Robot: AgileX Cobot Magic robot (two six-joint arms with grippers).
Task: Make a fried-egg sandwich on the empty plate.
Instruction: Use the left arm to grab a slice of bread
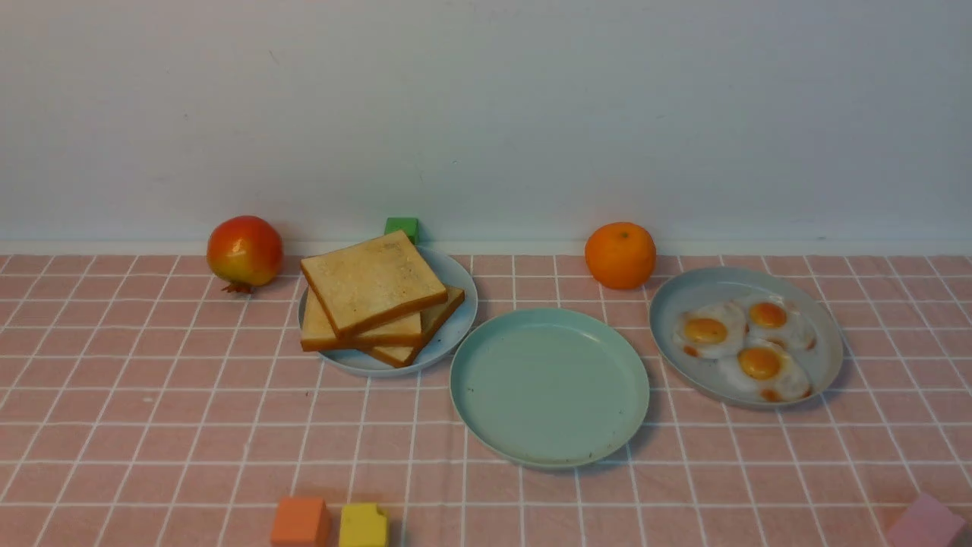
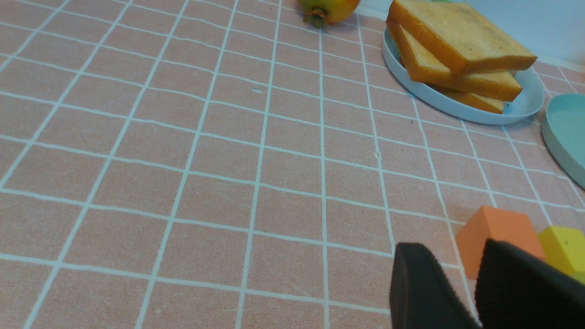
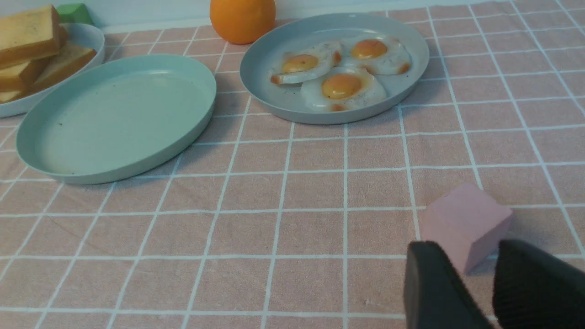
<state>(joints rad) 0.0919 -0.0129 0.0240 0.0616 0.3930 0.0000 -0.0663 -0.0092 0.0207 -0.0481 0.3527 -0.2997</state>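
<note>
Three tan toast slices [image 1: 372,281] are stacked on a pale blue plate [image 1: 460,319] at the back left. The empty mint-green plate [image 1: 549,387] lies in the middle, with nothing on it. To its right, three fried eggs [image 1: 706,330] with orange yolks lie on a grey-blue plate [image 1: 828,342]. Neither gripper shows in the front view. In its wrist view, my left gripper [image 2: 454,256] hovers open over the cloth, near an orange block [image 2: 496,230]. My right gripper [image 3: 466,251] is open too, just short of a pink block [image 3: 464,219], and the eggs [image 3: 340,87] and empty plate [image 3: 119,114] lie beyond it.
A pomegranate [image 1: 244,252], a green block [image 1: 401,226] and an orange [image 1: 620,254] stand along the back wall. An orange block [image 1: 301,522] and a yellow block [image 1: 363,524] sit at the front edge on the left. The pink block [image 1: 926,523] is at the front right.
</note>
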